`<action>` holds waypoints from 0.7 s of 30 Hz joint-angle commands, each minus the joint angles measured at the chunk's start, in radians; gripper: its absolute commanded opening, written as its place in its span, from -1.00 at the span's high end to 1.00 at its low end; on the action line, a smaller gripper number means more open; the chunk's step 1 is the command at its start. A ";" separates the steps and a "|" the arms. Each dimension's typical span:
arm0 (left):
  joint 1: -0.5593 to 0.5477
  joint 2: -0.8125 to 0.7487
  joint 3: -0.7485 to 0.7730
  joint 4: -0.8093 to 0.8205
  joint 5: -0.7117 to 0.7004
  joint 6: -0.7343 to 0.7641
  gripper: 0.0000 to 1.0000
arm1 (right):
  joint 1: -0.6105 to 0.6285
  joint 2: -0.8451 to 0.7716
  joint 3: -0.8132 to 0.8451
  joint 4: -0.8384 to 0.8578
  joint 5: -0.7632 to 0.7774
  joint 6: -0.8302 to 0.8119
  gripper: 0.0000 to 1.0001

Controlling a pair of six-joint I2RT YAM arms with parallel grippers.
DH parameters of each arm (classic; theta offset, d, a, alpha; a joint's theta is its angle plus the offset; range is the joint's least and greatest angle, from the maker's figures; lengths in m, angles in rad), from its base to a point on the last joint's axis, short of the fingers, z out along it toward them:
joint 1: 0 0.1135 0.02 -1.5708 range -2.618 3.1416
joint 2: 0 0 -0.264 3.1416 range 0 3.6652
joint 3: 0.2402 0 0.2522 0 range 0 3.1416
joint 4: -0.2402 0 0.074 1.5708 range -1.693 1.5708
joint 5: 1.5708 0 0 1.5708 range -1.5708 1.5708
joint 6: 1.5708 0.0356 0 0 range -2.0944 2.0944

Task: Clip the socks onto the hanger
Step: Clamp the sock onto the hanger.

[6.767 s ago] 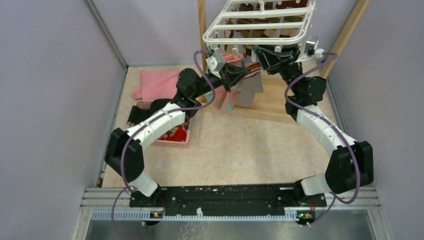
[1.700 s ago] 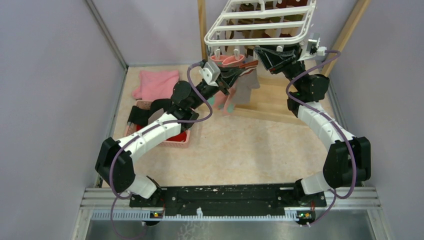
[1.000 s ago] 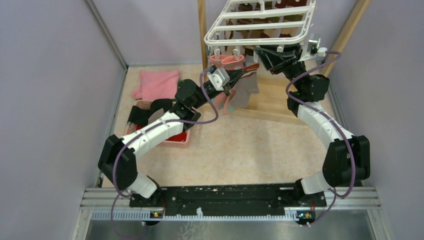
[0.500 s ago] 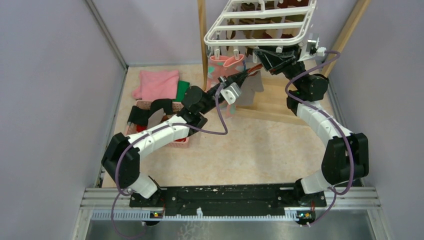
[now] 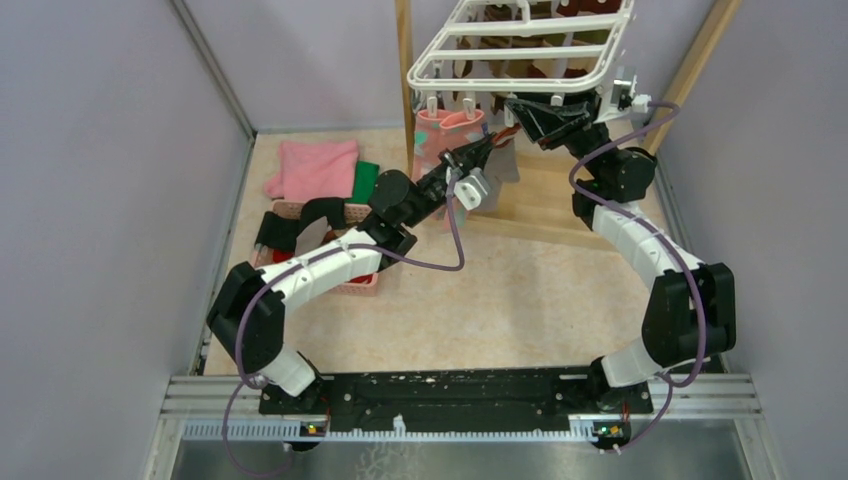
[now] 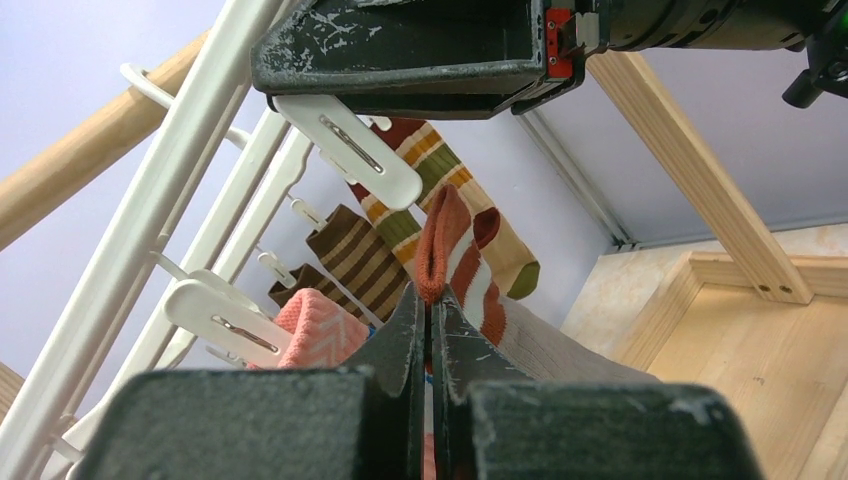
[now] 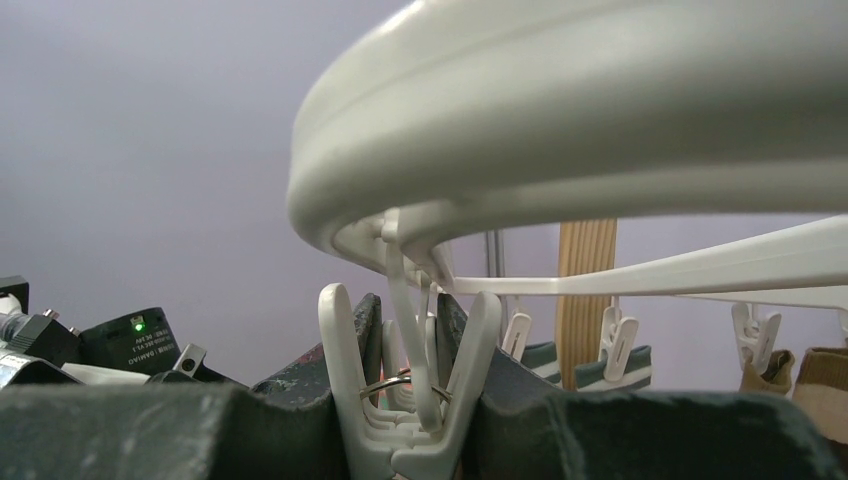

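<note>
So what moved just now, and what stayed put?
The left arm swung right, uncovering the green cloth. The left hand, still shut on the striped-cuff sock, turned beside the clip. The right hand stayed squeezing that clip under the hanger.

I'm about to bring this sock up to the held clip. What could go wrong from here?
The sock cuff in the left gripper sits beside the clip, not in its mouth; releasing now could miss. The right gripper squeezes that clip's handles under the hanger; it may slip and snap shut.
</note>
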 commanded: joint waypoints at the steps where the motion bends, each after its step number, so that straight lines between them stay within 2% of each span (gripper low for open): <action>1: -0.004 0.003 0.044 0.015 0.025 0.025 1.00 | -0.007 0.006 0.051 0.045 -0.030 0.017 0.98; 21: 0.002 0.016 0.135 -0.092 0.049 -0.059 1.00 | -0.008 0.018 0.059 0.063 -0.049 0.031 0.98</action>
